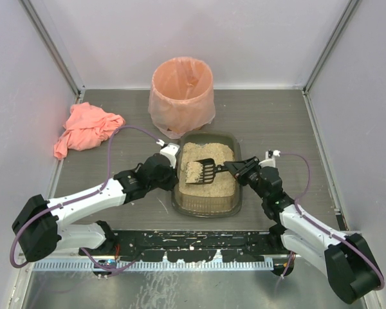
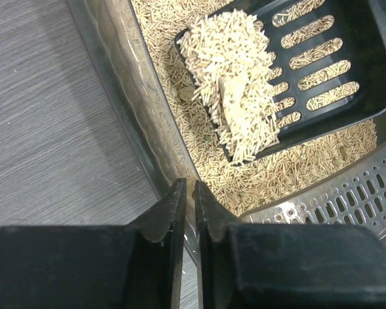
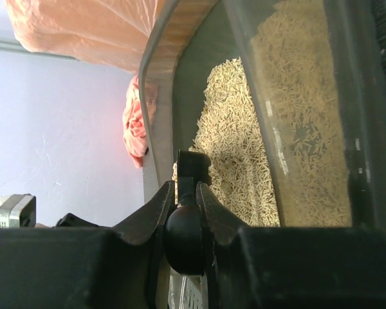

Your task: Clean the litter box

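Grey wood-grain table (image 1: 276, 129), white walls. Litter box (image 1: 206, 207) sits mid-table just ahead of both arms, touching the peach-bagged bin (image 1: 181, 96) behind it. Left gripper (image 2: 188, 190) jaws nearly closed, pinching the box's left wall. Right gripper (image 3: 184, 188) clamped tight on the black scoop (image 1: 202, 170) handle; the scoop is above the litter, loaded with a pellet clump (image 2: 235, 84). Pink cloth (image 1: 87, 129) far left.
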Robot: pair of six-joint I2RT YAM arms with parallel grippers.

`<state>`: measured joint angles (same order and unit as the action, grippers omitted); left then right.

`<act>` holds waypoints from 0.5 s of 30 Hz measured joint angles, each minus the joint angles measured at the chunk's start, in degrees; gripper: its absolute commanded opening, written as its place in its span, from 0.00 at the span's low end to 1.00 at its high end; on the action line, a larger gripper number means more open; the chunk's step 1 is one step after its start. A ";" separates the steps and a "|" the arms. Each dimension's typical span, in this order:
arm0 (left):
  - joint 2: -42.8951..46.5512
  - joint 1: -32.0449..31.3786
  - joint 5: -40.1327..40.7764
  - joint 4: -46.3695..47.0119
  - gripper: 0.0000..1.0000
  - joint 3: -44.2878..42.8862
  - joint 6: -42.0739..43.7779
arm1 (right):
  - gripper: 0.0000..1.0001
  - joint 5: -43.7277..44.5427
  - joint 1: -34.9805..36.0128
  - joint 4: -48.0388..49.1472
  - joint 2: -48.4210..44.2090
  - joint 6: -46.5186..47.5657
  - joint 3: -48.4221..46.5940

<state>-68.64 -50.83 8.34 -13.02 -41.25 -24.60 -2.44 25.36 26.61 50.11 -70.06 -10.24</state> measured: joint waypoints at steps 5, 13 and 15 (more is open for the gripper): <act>0.09 -0.09 0.00 -0.68 0.37 0.00 0.04 | 0.01 -1.11 -2.60 -0.31 -1.77 -0.70 1.31; 1.09 -0.17 0.24 -2.84 0.42 -0.85 -0.09 | 0.01 -5.20 -7.63 4.44 -0.61 -3.67 3.63; 2.14 -0.17 0.55 -3.39 0.43 -1.62 -0.07 | 0.00 -6.54 -8.96 6.75 0.09 -4.68 4.42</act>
<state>-66.50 -51.00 8.88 -16.40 -42.87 -24.67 -8.97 16.40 33.36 50.19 -74.74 -5.82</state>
